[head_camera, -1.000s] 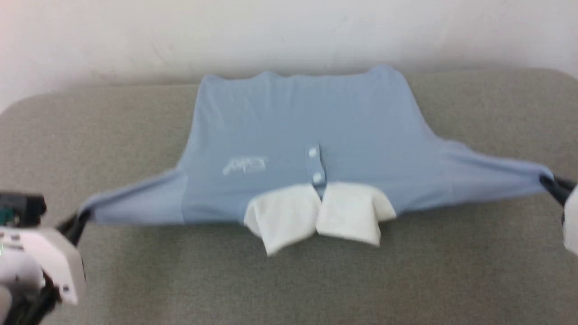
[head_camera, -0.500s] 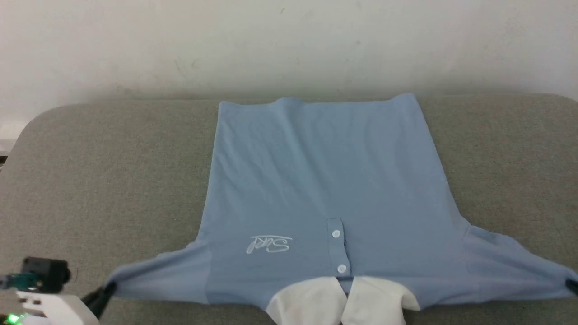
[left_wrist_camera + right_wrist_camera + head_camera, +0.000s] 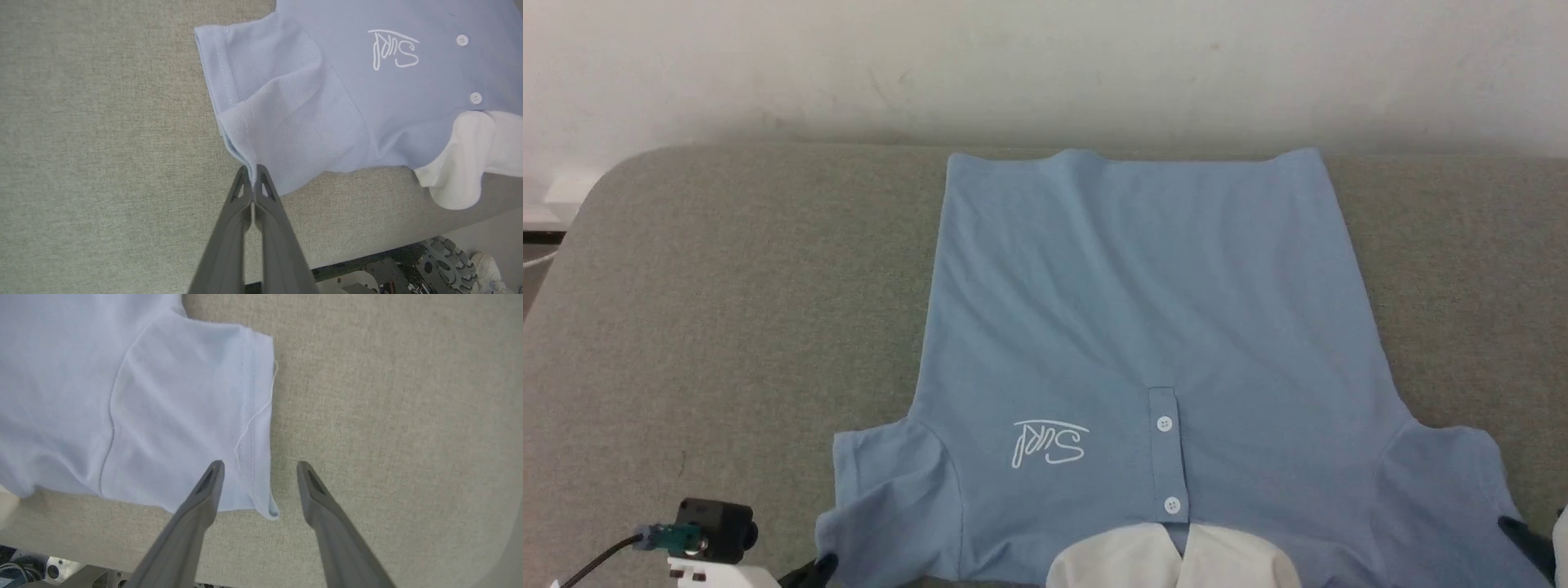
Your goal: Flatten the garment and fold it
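At the near edge of the worktop (image 3: 686, 327), a grey, coarse-woven surface with rounded corners, the left gripper (image 3: 254, 174) has its slim dark jaws pressed together on the near corner of the sleeve (image 3: 261, 102) on its side. They pinch a fold of fine piqué knit at the double-stitched hem. The right gripper (image 3: 261, 467) has its jaws wide apart, astride the hemmed edge of the other sleeve (image 3: 184, 416). One jaw is over cloth and the other over bare worktop. A loose white thread (image 3: 255, 412) curls from that hem. The light blue shirt (image 3: 1135, 310) lies smooth and front up across the middle of the worktop, its soft white collar (image 3: 1176, 563) at the near edge. Beyond the collar run two white buttons (image 3: 1165, 423) on a narrow placket, with a white script logo (image 3: 1049, 441) beside them. The straight bottom hem reaches the far edge, below a pale wall (image 3: 1045, 65).
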You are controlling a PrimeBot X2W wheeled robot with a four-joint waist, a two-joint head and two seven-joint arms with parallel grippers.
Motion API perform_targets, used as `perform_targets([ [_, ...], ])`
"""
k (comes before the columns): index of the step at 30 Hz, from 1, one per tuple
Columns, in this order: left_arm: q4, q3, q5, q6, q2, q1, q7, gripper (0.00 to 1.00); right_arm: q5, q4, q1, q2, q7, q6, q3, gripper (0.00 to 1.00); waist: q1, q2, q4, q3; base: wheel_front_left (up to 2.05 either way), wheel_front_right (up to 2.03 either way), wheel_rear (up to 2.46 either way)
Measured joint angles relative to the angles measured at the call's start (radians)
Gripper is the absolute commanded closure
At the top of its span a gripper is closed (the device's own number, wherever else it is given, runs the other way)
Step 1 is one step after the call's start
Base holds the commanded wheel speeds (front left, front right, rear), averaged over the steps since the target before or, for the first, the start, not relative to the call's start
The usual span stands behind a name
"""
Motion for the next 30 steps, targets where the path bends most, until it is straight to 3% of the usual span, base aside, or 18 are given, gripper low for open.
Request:
perform_targets([
  [11, -0.206, -0.032, 0.039, 0.051, 0.002, -0.028, 0.063, 1.00, 0.022, -0.017, -0.335, -0.024, 0.028, 0.000, 0.016, 0.00, 0.0001, 0.0000, 0.069, 0.101, 0.00, 0.00, 0.00],
  [22, -0.287, -0.132, 0.132, 0.059, -0.091, -0.133, 0.053, 1.00, -0.021, 0.222, -0.820, -0.087, 0.164, -0.001, 0.088, 0.00, 0.0003, 0.0000, 0.177, 0.279, 0.00, 0.00, 0.00],
  [30, -0.274, -0.184, 0.162, 0.033, -0.162, -0.200, 0.026, 1.00, -0.115, 0.425, -1.035, -0.155, 0.185, -0.001, 0.081, 0.00, 0.0002, 0.0000, 0.299, 0.385, 0.00, 0.00, 0.00],
])
